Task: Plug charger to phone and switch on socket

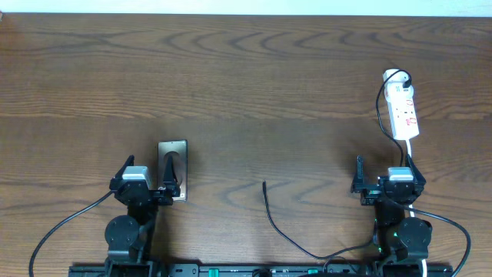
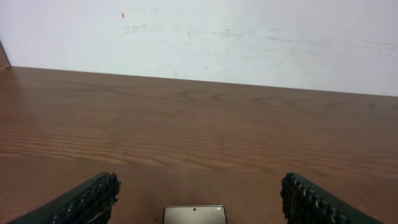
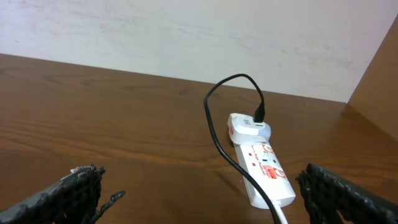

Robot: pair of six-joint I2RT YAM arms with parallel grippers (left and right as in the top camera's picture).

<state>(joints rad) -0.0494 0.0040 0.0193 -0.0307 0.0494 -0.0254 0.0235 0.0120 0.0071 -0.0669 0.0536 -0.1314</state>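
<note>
The charger [image 1: 265, 196] tip is lying on the table [image 1: 246, 77] roughly midway between the two arms. It is well apart from the phone [image 1: 181, 152], which is resting off to its left with its long axis running away from the robot. The left gripper [image 2: 199, 196] is hanging spread wide over the phone's near end, gripping nothing. The right gripper [image 3: 205, 193] is likewise gaping empty, facing the socket [image 3: 264, 171] straight ahead (the cable's other end is already sitting in the white plug there). The tip's last stretch is pointing away from the robot, about parallel to the phone. The coming move is probably asking the right gripper to reach leftward for the tip.
</note>
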